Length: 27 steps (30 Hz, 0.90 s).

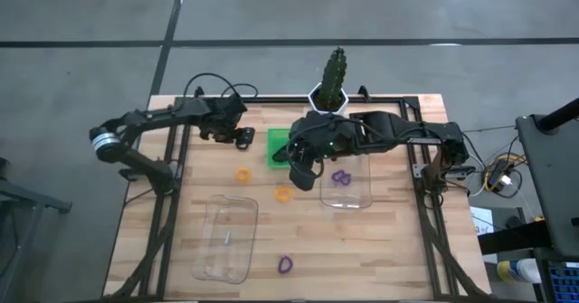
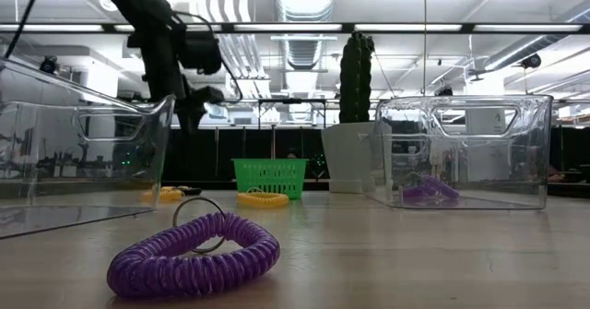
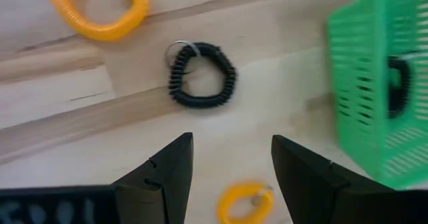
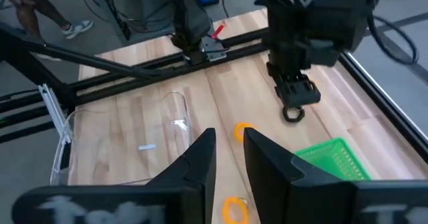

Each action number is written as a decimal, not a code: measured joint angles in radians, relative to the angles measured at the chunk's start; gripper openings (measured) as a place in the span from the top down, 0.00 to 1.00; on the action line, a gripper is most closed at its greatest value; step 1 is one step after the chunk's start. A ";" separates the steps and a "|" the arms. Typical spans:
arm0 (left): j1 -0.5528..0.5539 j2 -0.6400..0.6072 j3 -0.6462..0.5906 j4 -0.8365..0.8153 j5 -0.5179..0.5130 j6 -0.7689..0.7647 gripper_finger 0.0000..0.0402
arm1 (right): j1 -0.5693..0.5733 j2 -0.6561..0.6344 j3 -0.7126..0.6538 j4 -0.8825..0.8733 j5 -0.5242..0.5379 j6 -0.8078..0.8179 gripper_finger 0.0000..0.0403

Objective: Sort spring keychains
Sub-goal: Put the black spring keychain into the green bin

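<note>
Where left hand (image 3: 231, 177) hovers, black keychain (image 3: 201, 75) beneath

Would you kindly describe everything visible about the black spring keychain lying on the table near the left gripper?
The black spring keychain is a small closed loop of tightly coiled black cord, plastic by its look, with a thin silver metal ring at one side. It lies flat on the bare wooden table, beside the green basket, ahead of the open left gripper, touching nothing else.

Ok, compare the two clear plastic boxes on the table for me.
The right box holds purple keychains; the left box shows no keychain, only a small pale speck. The right box sits farther back, next to the green tray; the left box sits nearer the front edge. Both are clear plastic and stand upright.
</note>
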 joint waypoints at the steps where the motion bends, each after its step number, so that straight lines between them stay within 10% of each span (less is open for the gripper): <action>1: 0.006 0.016 0.000 -0.001 0.000 0.000 0.51 | 0.001 -0.002 0.000 0.003 0.000 -0.004 0.81; 27: 0.082 0.195 0.001 0.053 -0.048 -0.107 0.51 | 0.016 -0.009 0.047 0.037 -0.007 -0.128 0.84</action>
